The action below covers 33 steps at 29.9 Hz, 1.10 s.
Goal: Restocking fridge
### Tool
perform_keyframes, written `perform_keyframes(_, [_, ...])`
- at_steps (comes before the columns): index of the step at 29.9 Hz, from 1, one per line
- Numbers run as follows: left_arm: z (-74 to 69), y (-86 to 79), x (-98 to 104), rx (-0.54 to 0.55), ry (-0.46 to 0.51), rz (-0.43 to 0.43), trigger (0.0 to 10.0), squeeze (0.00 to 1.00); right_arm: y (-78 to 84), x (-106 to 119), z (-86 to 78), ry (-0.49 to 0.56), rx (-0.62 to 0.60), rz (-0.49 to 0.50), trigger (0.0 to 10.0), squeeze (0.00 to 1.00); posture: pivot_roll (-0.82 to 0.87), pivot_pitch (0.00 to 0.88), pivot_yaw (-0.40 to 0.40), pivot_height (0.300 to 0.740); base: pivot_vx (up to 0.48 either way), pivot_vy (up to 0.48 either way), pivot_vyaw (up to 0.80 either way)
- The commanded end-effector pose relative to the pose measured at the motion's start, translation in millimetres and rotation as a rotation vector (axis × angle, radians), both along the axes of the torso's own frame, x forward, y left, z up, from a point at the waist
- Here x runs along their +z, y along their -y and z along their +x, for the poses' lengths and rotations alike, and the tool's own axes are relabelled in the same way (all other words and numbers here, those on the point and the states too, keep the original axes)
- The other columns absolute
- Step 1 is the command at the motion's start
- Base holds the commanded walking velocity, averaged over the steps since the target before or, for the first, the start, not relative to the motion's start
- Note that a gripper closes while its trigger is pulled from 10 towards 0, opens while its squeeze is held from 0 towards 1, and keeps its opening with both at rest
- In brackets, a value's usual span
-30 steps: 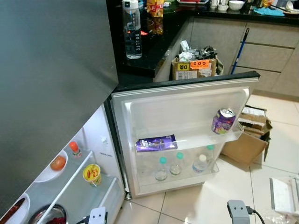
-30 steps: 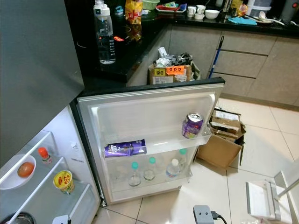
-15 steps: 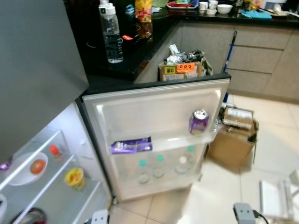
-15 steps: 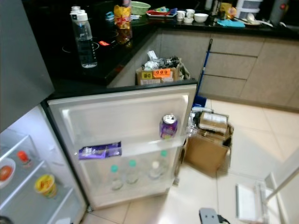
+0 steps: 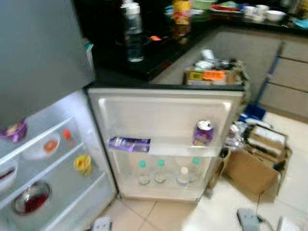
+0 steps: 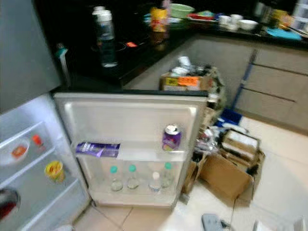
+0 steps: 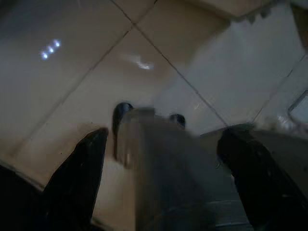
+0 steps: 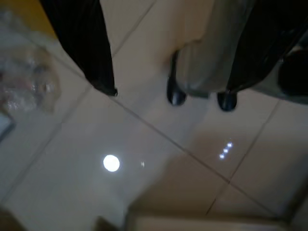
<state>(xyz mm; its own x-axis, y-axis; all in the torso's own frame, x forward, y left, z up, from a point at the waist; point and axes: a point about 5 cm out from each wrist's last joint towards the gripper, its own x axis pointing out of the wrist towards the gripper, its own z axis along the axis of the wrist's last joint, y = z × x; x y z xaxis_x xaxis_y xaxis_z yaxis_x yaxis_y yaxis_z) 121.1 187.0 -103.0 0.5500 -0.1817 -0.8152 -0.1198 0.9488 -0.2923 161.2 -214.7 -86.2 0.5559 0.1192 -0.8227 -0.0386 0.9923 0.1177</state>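
1. Fridge [image 5: 96,144] stands open before us; its door [image 5: 166,113] carries a purple can [image 5: 203,133], a purple packet [image 5: 129,144] and small bottles [image 5: 160,172] on the lower shelf.
2. We judge the can light, rigid and smooth, likely slippery if chilled; best gripped across its mid-body.
3. Left gripper [image 7: 161,144] and right gripper [image 8: 168,62] both hang spread and empty over the floor tiles [image 8: 144,159], well apart from the door shelves.
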Motion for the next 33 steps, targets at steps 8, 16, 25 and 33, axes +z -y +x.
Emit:
perform_keyframes(8, [0.7, 0.1, 0.0, -0.008, -0.005, 0.004, 10.0, 0.0, 4.5, -1.1, -4.7, -0.02, -0.002, -0.004, 10.0, 0.0, -0.06, 0.0, -0.018, 0.74, 0.0, -0.45, 0.77])
perform_keyframes(16, [0.4, 1.2, -0.3, -0.008, -0.007, 0.001, 10.0, 0.0, 5.2, -0.6, -4.0, -0.019, 0.0, -0.001, 10.0, 0.0, -0.06, 0.0, -0.022, 0.74, 0.0, -0.45, 0.77])
perform_keyframes(25, [-0.2, 1.8, -0.5, -0.009, -0.009, 0.0, 10.0, 0.0, 6.0, -0.2, -2.3, -0.011, -0.029, -0.016, 10.0, 0.0, -0.06, 0.0, -0.022, 0.74, 0.0, -0.45, 0.33])
perform_keyframes(33, [-1.9, 1.6, -1.2, -0.016, -0.018, 0.008, 10.0, 0.0, 9.1, -0.1, -3.4, -0.017, -0.033, -0.028, 10.0, 0.0, -0.06, 0.0, -0.024, 0.74, 0.0, -0.31, 0.0])
